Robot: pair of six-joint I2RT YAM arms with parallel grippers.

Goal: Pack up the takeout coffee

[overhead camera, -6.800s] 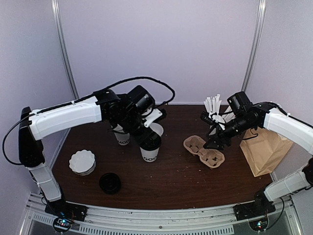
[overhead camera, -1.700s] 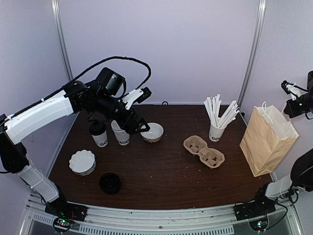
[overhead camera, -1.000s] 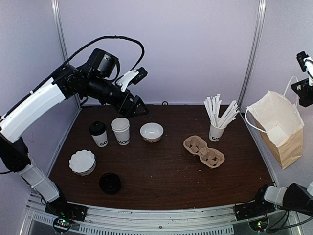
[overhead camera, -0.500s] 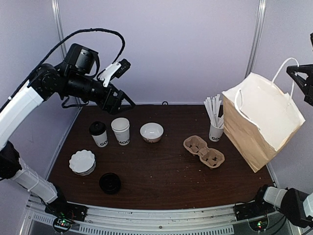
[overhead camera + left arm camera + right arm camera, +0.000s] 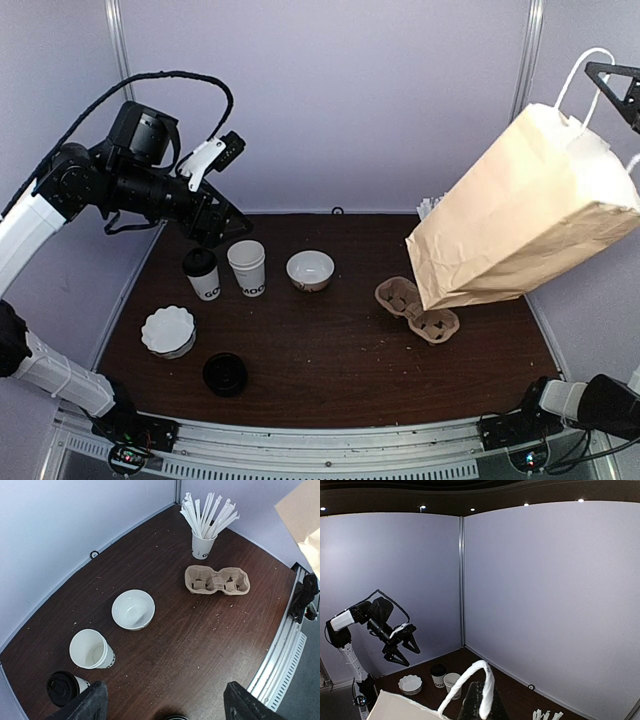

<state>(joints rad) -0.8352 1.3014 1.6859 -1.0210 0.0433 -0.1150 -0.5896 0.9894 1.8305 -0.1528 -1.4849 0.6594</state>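
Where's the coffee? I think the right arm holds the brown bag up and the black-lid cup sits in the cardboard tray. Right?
Not quite. The black-lid cup stands on the table beside the lidless cup, not in the cardboard tray, as the left wrist view shows. The right gripper does hold the brown bag up.

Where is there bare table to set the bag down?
Bare wood: near centre, between the black lid and the cup carrier, in front of the bowl. Crowded: back left, where the takeout coffee, lidless cup and bowl line up.
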